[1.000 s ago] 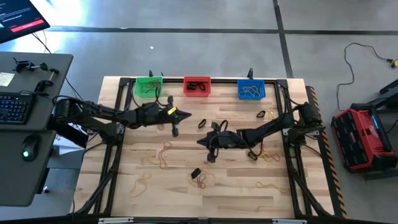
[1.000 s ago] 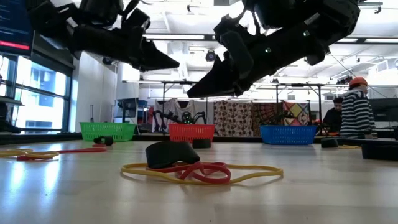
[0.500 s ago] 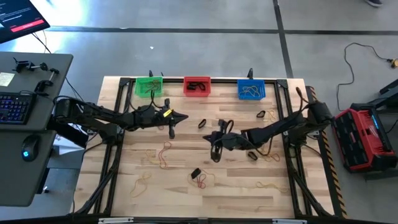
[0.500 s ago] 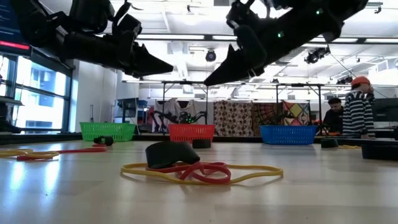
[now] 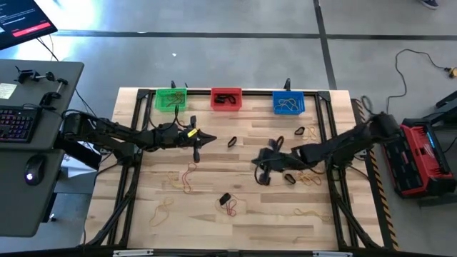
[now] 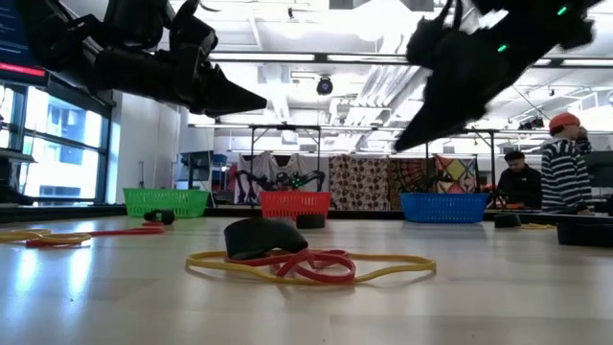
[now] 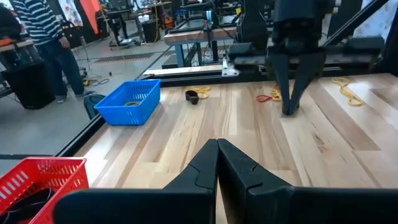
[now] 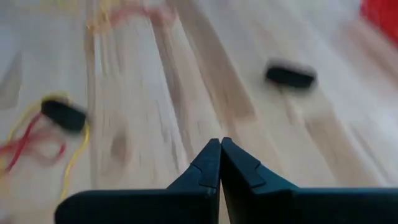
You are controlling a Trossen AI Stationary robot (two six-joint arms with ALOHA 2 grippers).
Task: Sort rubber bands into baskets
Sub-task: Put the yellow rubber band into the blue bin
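Note:
Three baskets stand along the table's far edge: green [image 5: 171, 99], red [image 5: 226, 98] and blue [image 5: 288, 103], each with a few bands inside. Loose rubber bands lie over the table: black ones [image 5: 233, 141], a red and yellow pair [image 5: 189, 175], and a black, red and yellow cluster [image 5: 227, 203] [image 6: 306, 264]. My left gripper [image 5: 211, 136] [image 7: 217, 144] hangs shut above the table, nearer than the green and red baskets, holding nothing. My right gripper [image 5: 256, 164] [image 8: 220, 142] is shut too, in the air right of centre, slanting down and holding nothing.
More yellow bands lie near the front left [image 5: 161, 210] and front right [image 5: 310, 213]. Black bands [image 5: 300, 131] lie nearer than the blue basket. A dark frame rail [image 5: 330, 143] runs along the table's right side. People [image 6: 565, 163] stand in the room beyond.
My right gripper has drawn back toward the table's right edge, turning as it went, still shut. The bands on the table have stayed where they were.

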